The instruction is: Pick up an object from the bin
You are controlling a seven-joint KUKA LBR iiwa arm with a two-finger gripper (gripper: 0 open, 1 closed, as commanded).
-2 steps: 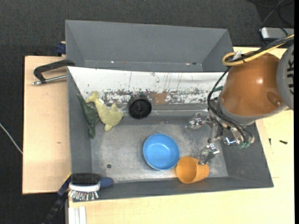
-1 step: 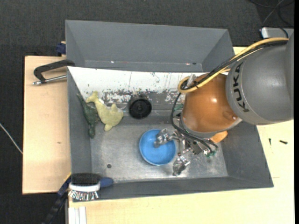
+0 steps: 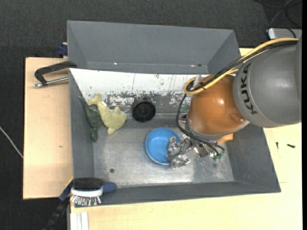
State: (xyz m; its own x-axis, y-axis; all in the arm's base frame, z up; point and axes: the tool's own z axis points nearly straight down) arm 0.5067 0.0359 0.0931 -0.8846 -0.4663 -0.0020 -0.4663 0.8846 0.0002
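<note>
Toward the right of the grey metal bin, your gripper sits low at the right rim of a round blue dish, which lies on the bin floor just right of centre. Its metal parts overlap the dish's edge, but you cannot tell whether the gripper is released, clenched or grasping the dish. Above it bulges the arm's orange wrist cover. Behind the dish, near the back wall, lies a small black round thing. Well apart, at the left, a pale yellow soft toy lies just beside a slim dark green toy animal.
</note>
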